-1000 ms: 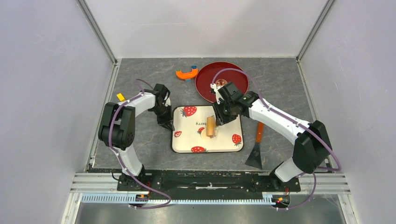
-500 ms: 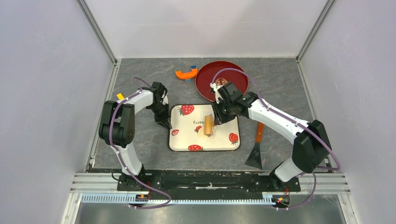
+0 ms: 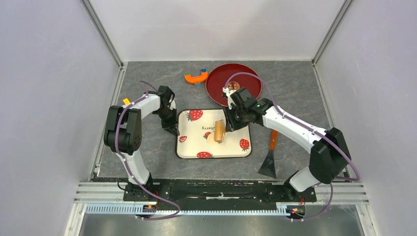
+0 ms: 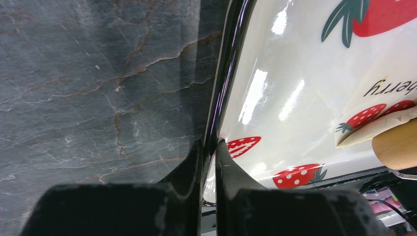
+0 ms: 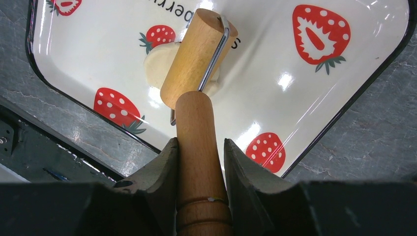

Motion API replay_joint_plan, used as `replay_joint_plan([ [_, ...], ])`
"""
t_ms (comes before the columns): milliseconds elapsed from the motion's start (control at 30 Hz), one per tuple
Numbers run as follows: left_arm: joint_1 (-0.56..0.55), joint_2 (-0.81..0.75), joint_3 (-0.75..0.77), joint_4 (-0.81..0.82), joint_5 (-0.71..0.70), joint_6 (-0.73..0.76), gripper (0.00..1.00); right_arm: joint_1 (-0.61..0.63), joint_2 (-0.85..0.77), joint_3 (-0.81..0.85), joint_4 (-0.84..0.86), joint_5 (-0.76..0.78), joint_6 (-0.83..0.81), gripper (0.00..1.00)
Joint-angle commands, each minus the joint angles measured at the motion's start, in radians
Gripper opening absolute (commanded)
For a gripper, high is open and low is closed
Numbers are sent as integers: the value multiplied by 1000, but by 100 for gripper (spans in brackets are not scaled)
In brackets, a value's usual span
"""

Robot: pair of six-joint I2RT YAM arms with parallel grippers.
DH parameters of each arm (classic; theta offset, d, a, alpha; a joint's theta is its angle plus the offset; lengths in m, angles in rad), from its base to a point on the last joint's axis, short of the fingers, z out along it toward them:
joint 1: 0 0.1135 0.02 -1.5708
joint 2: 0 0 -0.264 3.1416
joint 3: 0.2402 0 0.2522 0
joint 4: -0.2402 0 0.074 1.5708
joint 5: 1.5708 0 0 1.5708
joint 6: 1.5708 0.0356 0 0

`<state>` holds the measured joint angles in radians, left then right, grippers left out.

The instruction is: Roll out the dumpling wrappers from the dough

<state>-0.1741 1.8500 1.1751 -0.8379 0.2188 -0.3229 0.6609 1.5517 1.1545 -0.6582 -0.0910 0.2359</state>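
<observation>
Two arms meet at a strawberry-printed tray [image 3: 214, 156] in the overhead view. The left gripper [image 3: 172, 129] is at its left rim, and the right gripper [image 3: 230, 122] reaches in from the right side with a wooden roller [image 3: 219, 132] lying across the middle. A red plate [image 3: 246, 78] sits beyond the tray, partly covered by the right arm, and a scraper [image 3: 270, 157] lies on the table to the right. The left wrist camera shows that gripper's fingers pinched tight on the tray's dark rim, steadying it, though the tips themselves are lost against the edge. From the right wrist camera, the other gripper is clenched around the roller's handle, with the drum resting on the dough [image 5: 157, 66], a pale flattened patch near the tray's centre beside a printed strawberry. The dough looks soft and thin, likely to stretch, stick or tear. I would lift it only by sliding something under an edge, not by pinching its middle. The drum hides about half of it, so I cannot tell how round or even it is.
</observation>
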Motion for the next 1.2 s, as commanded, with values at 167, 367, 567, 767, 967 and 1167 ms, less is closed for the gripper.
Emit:
replay_joint_plan([
  [167, 89, 64, -29, -3, -509, 133, 2, -57, 90, -125, -399, 432, -124, 0],
  [367, 91, 64, -28, -4, -515, 134, 2, -58, 84, -140, -399, 421, -116, 0],
  [567, 91, 62, -28, -4, -513, 139, 2, -66, 73, -155, -398, 422, -109, 0],
  [767, 91, 58, -29, -4, -506, 142, 2, -71, 70, -163, -398, 423, -106, 0],
  [967, 91, 60, -28, -7, -500, 145, 2, -80, 60, -149, -415, 429, -99, 0],
  [1167, 91, 59, -28, -7, -498, 145, 2, -87, 47, -153, -416, 428, -98, 0],
])
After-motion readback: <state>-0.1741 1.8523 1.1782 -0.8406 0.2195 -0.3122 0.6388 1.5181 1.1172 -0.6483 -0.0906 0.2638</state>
